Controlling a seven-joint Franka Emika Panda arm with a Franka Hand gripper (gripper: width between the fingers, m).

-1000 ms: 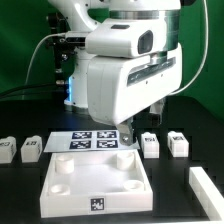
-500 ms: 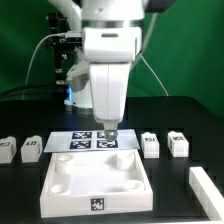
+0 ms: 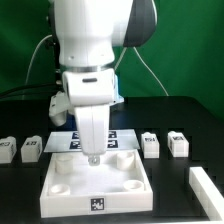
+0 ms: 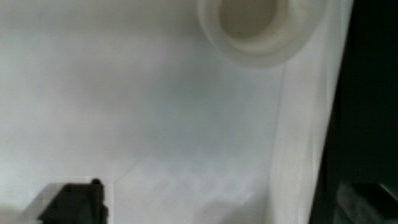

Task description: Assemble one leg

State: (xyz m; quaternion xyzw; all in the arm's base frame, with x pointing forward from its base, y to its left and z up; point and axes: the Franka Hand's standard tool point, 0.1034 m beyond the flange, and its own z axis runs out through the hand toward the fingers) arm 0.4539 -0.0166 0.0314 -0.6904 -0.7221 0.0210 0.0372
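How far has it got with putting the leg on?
Nothing looks done: the small white tagged leg blocks lie loose beside the large white square plate, its sockets empty. The gripper hangs over the plate, open, holding nothing. Left: pick a leg, seat it.

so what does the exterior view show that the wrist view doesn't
Only the exterior view: the arm, four legs flanking the white plate, the long bar, the marker board. Only the wrist view: the fingertips apart with nothing between, and one socket close up. Both: the white plate beneath the open gripper.
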